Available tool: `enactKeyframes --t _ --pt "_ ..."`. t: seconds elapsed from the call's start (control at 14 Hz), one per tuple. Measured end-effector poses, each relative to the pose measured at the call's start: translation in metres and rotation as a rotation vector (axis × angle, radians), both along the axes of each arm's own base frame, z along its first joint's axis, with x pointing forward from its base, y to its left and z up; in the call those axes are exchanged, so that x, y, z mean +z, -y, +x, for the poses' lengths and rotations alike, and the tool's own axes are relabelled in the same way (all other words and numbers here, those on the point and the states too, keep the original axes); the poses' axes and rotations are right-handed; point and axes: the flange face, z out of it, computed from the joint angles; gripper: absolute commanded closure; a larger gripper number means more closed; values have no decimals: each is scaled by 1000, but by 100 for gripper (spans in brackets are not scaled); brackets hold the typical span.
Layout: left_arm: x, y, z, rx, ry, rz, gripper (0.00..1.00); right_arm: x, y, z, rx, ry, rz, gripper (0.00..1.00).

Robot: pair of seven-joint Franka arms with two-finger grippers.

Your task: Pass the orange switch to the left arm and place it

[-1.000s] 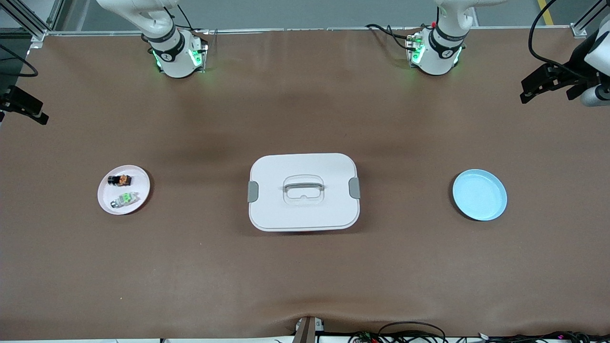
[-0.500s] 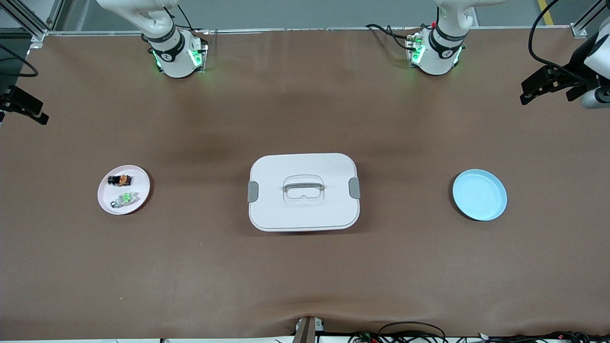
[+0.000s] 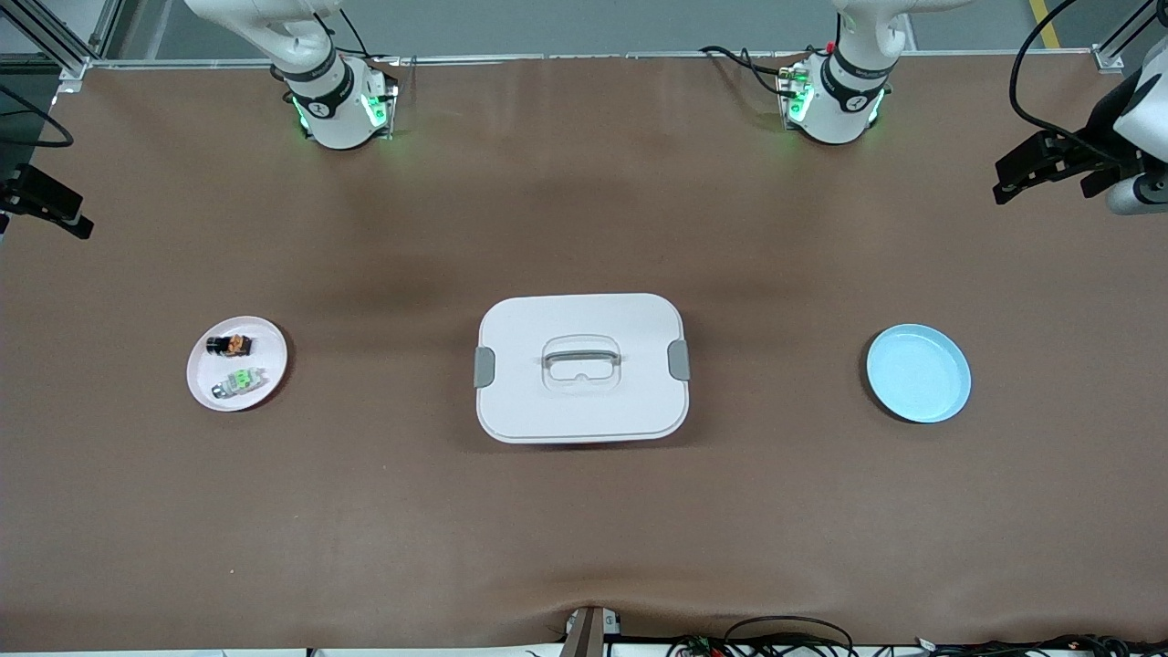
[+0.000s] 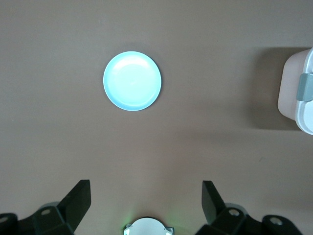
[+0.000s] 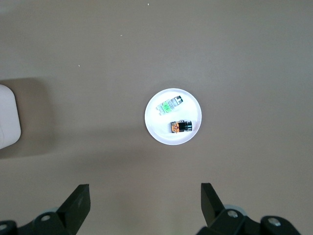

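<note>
Orange switch [image 3: 229, 344] on pink plate [image 3: 270, 354] with green-topped switch [image 3: 237, 380], white box [image 3: 581, 367] mid-table, blue plate [image 3: 918, 373] near left arm's end, left gripper [image 4: 145, 199] and right gripper [image 5: 145, 201] both high over table, fingers spread, holding nothing

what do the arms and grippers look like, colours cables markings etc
Both arms are glossy white with black joint bands. The right arm's base and the left arm's base glow green, each with black cables alongside. The left gripper and right gripper have matte black, wedge-shaped fingers on black bodies with round screw holes.
</note>
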Motion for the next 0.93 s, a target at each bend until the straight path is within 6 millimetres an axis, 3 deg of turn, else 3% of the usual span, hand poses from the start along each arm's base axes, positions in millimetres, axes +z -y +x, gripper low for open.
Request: enactKeyframes --t 0.93 --pt "-9 0 6 -1 -15 -1 0 -5 -1 4 1 -7 -2 0"
